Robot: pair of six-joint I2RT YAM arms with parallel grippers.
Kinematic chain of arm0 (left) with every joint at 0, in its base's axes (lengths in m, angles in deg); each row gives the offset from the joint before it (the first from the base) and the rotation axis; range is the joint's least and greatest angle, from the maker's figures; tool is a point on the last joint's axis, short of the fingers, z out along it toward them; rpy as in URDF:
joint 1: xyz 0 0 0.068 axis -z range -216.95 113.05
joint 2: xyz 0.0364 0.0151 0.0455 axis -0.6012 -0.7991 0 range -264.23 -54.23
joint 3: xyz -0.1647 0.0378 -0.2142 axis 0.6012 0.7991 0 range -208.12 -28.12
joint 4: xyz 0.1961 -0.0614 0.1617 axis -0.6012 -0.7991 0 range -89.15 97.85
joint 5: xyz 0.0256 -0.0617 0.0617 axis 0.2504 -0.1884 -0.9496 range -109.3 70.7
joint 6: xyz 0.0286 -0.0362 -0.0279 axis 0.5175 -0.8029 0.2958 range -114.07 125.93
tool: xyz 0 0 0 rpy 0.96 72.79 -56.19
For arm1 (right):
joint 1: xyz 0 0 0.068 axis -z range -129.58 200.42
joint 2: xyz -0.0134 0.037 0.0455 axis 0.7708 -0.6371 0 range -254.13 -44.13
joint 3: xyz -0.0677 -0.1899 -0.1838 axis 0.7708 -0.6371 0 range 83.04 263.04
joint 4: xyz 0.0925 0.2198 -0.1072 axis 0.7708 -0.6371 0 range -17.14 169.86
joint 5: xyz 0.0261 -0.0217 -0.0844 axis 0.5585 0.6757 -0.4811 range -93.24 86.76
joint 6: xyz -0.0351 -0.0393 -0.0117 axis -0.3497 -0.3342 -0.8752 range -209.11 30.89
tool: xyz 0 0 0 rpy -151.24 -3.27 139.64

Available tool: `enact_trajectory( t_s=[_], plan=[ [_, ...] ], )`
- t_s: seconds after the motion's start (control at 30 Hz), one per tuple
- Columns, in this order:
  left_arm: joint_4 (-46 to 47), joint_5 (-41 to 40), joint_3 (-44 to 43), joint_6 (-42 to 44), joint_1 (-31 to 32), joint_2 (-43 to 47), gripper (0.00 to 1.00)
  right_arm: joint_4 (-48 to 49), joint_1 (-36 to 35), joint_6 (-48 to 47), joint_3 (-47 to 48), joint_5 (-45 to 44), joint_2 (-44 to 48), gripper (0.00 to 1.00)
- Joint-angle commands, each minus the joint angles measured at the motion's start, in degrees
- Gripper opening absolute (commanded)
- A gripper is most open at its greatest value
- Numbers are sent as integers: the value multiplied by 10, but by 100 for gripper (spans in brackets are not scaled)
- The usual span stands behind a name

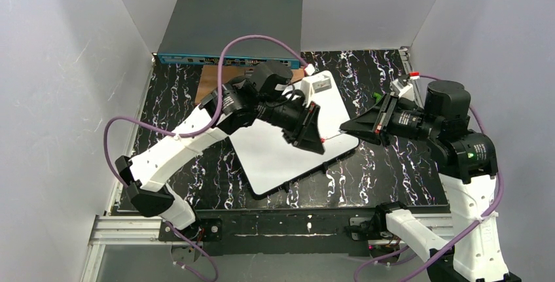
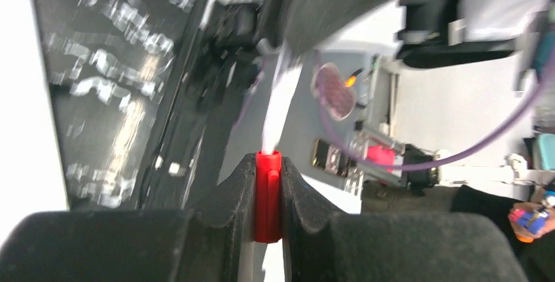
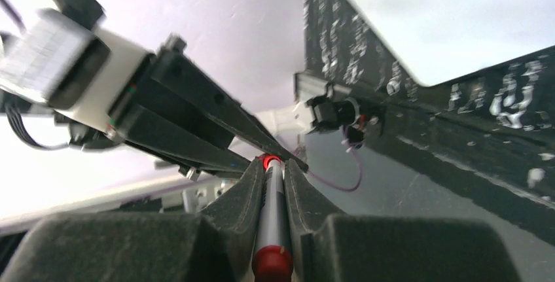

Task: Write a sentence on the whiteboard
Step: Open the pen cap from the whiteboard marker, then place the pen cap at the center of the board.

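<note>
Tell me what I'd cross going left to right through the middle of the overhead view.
Left arm's white link → left gripper → marker → right gripper → right arm's black wrist joint.

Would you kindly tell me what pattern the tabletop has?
The tabletop is black with white marble-like streaks, clearest in the top external view.

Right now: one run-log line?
left claw: shut on red cap | right claw: shut on marker barrel | whiteboard: flat under both claws, no writing seen
</note>
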Motion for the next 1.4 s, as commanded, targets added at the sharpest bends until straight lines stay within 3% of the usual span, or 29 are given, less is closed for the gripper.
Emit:
enact_trajectory(
  t_s=[0.0, 0.37, 0.63, 0.8, 0.97, 1.1, 1.37],
  plan=[
    [-158, -101, 29, 60, -10, 64, 0, -52, 10, -45, 39, -92, 2, 1],
    [-158, -183, 149, 47, -16, 151, 0, -72, 12, -94, 45, -130, -4, 1],
    [-170, -288, 235, 6, -93, 234, 0, -50, 12, -132, -38, -138, 41, 1],
    [-213, -438, 310, -65, -159, 294, 0, -45, 12, -137, -86, -134, 54, 1],
    [-284, -576, 410, -213, -186, 336, 0, -49, 12, -147, -112, -138, 60, 1],
    [-271, -598, 497, -287, -215, 369, 0, -53, 11, -157, -126, -140, 60, 1],
    [-188, -639, 627, -337, -269, 344, 0, -59, 12, -185, -153, -155, 66, 1]
  ],
)
